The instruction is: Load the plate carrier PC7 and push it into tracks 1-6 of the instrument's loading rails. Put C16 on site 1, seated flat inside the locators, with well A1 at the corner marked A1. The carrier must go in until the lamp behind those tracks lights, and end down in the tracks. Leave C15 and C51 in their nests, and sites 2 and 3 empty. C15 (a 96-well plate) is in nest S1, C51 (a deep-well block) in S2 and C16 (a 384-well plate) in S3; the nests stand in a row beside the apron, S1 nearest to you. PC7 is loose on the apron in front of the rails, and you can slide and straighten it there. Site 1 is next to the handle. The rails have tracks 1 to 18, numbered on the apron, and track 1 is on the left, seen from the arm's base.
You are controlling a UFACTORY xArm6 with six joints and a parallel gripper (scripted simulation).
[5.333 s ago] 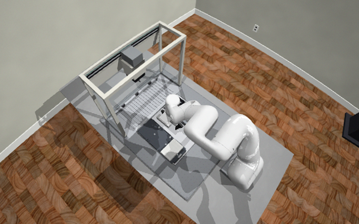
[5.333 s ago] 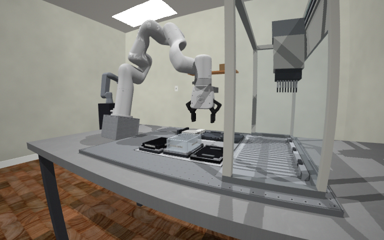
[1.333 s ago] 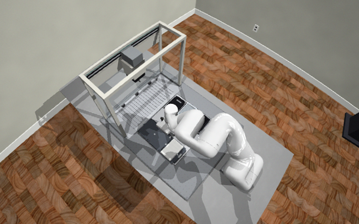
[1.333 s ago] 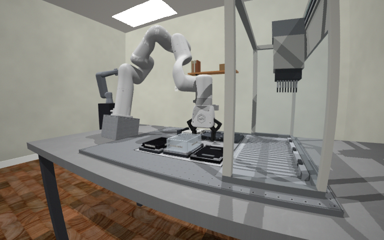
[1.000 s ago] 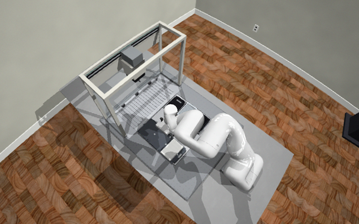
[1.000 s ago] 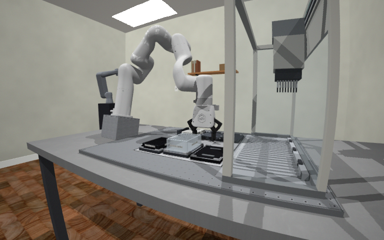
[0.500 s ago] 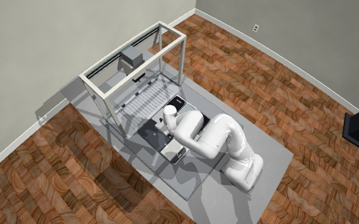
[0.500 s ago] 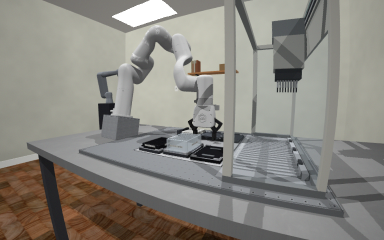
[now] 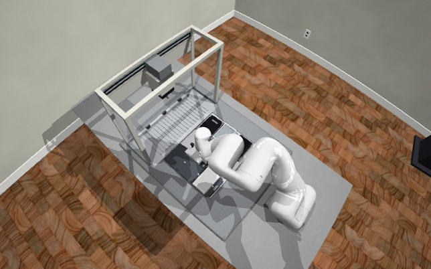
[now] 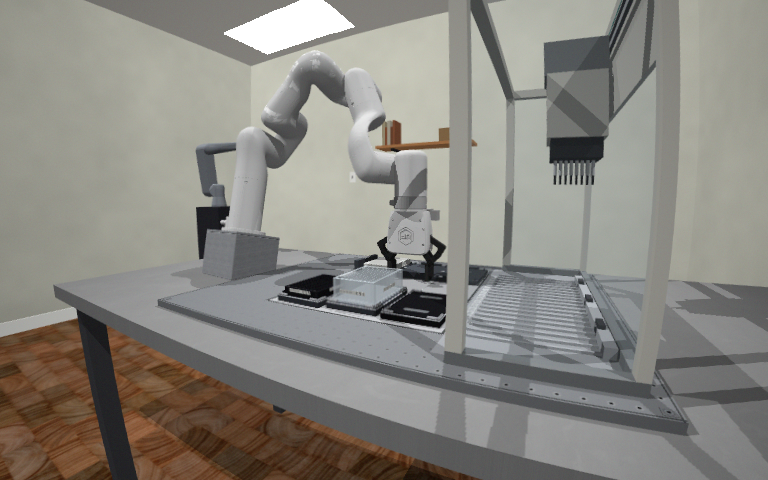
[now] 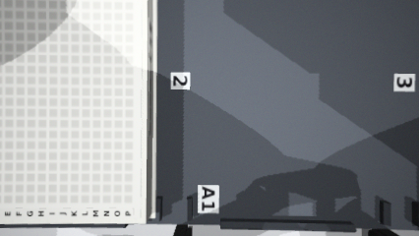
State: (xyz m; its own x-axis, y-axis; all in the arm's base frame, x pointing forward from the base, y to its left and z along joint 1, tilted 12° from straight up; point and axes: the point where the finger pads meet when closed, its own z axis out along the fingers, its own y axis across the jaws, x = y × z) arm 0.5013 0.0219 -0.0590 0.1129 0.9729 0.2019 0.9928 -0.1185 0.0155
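Note:
The dark carrier PC7 (image 9: pixel 181 162) (image 11: pixel 295 98) lies on the apron in front of the rails (image 9: pixel 177 122) (image 10: pixel 526 311). The white 384-well plate C16 (image 9: pixel 206 180) (image 11: pixel 74 123) sits on its site 1, at the handle end; its letters E to P run along the near edge. Sites 2 and 3 are bare. My gripper (image 9: pixel 196 153) (image 10: pixel 411 263) (image 11: pixel 276 231) is open and empty, low over site 2 beside the A1 mark. C15 (image 10: pixel 308 287) lies in nest S1, the clear block C51 (image 10: pixel 368 285) in S2. Nest S3 (image 10: pixel 421 308) (image 9: pixel 211 122) is empty.
The instrument's pale frame posts (image 10: pixel 458 169) (image 9: pixel 218 72) stand around the rails. A pipetting head (image 10: pixel 574 113) (image 9: pixel 158 68) hangs at the back of the frame. My arm hides part of the nest row in the top view.

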